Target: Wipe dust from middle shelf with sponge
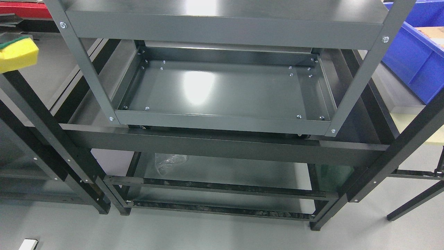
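- Nearest, the grey floor [208, 232] runs along the bottom edge, with a small white object [27, 244] lying at the lower left corner, too cut off to identify.
- Standing on that floor is a black metal rack [222, 146]; its front crossbar spans the view, and its slanted posts rise on both sides.
- Under the crossbar, a crumpled clear plastic bag [168, 162] lies on the rack's lower level, towards the left.
- Resting on the black rack is a grey metal shelf unit [222, 123] with bolted corner posts.
- Its tray-like shelf [222, 90], shallow-walled and glossy, shows a bright patch of reflected light left of centre.
- Above it, the front lip of the upper shelf [222, 29] crosses the top of the view.
- The sponge [17, 53], yellow with a green scouring layer on top, sits at the far left edge, outside the grey unit and well apart from the tray shelf.
- What holds the sponge is cut off by the edge; neither robot hand is visible, so I cannot tell how the fingers stand.
- Farthest right, a blue plastic bin [412, 59] sits on a pale surface [419, 121].
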Tool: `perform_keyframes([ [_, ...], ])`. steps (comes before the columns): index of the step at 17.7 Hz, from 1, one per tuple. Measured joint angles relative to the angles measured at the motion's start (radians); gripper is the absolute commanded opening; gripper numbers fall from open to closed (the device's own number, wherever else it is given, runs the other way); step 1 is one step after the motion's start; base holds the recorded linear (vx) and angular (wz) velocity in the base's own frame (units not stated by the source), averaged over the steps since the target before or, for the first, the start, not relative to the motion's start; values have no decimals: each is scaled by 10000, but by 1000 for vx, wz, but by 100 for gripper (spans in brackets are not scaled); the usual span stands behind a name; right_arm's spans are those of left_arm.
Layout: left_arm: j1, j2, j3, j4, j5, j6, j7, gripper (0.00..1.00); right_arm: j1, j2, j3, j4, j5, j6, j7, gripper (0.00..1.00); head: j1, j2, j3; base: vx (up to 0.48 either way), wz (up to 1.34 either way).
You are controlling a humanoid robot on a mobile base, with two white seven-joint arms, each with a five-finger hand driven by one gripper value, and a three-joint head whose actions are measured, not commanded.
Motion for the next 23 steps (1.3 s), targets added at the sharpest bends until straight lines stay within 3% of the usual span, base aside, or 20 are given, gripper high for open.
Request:
perform_keyframes([
  [5, -1138, -718, -1330, 36, -283, -1, 116, 3, 1, 0, 0, 0, 0, 0, 0, 100, 0, 0, 0, 5, -2],
  [14, -3374, -3471, -4525, 104, -1485, -3, 157, 3, 1, 0, 0, 0, 0, 0, 0, 100, 0, 0, 0, 0, 0],
  [23, -5128, -5584, -6881, 1167, -2657, -3, 469, 3, 1, 0, 0, 0, 0, 0, 0, 100, 0, 0, 0, 0, 0],
])
